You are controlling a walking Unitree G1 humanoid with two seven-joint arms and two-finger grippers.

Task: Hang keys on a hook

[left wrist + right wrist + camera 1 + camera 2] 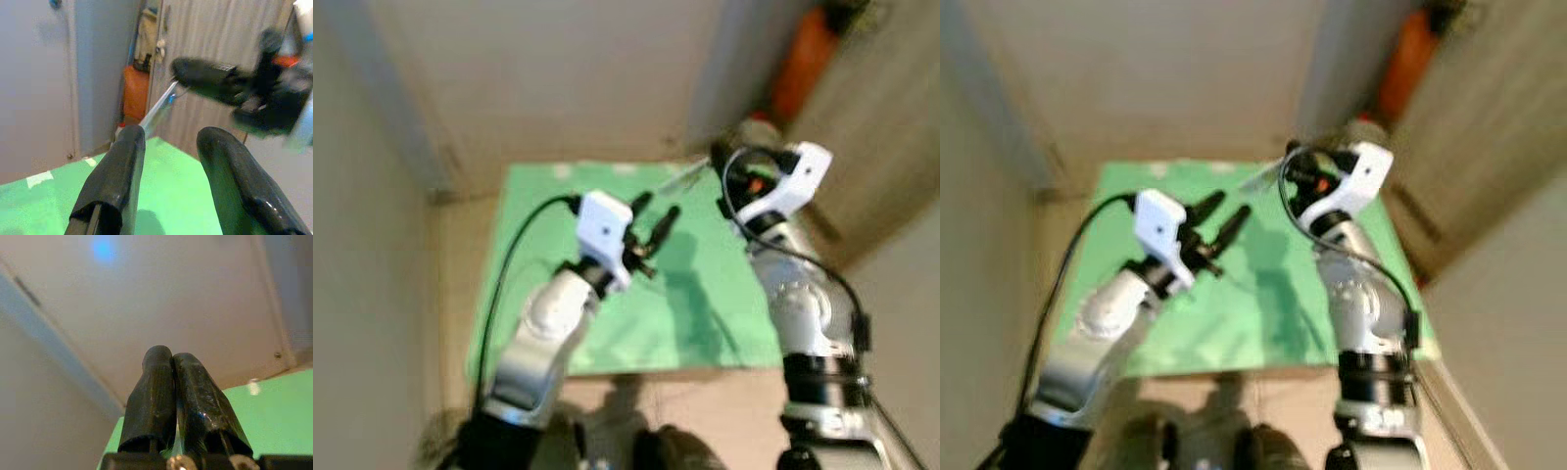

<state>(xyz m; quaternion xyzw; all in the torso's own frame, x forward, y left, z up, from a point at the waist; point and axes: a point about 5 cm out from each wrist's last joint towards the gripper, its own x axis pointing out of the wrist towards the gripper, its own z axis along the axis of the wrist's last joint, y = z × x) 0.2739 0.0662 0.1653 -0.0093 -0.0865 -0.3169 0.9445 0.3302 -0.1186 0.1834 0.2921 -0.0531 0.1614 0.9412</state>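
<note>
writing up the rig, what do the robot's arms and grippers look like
Both arms are silver metal with black joint bands. Each wrist carries a white block, and a black cable loops back along each arm. The left gripper and right gripper each have two long, rounded black fingers.

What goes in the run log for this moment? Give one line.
left gripper: open, raised over green mat | right gripper: shut, long, thin silver object hanging from its tips | hook: not identifiable
</note>
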